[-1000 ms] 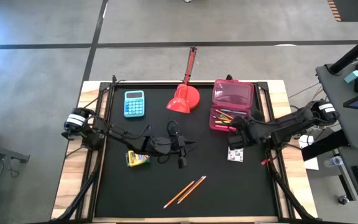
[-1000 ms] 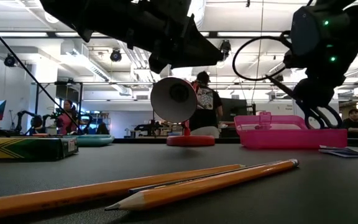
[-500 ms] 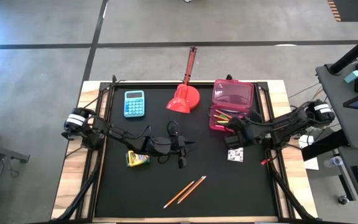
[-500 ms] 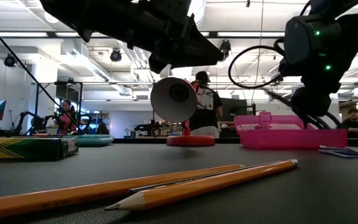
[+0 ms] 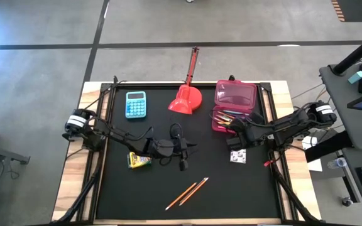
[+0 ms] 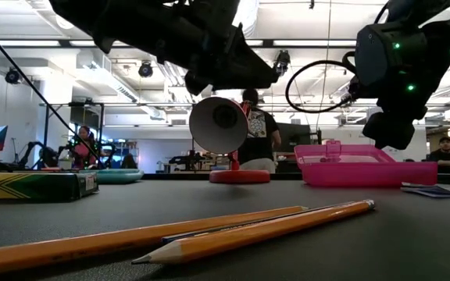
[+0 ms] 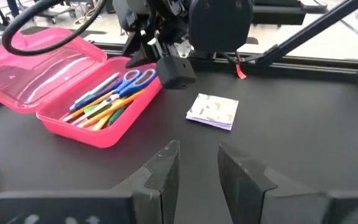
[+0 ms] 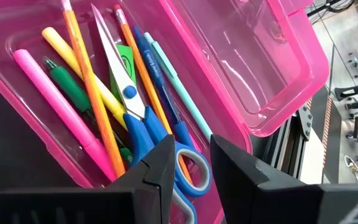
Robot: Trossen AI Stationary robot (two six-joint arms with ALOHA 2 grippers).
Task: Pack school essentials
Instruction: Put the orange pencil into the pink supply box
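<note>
Scissors (image 8: 143, 118) lie inside the pink case (image 8: 253, 74); the right gripper (image 8: 188, 163) hovers above, fingers parted (empty), apparently having released them.

Scissors (image 8: 143, 118) and pens (image 8: 73, 93) lie in the open case (image 5: 234, 103); calculator (image 5: 136, 104) far left; two pencils (image 5: 187, 193) near front edge.

We note a light-blue calculator (image 5: 136, 104) lying flat at the far left of the table (image 5: 231, 188), on its black mat. To its right we see a red desk lamp (image 5: 186, 95), its arm reaching past the far edge. In the room beyond, a person (image 6: 256, 129) stands behind the lamp.
</note>
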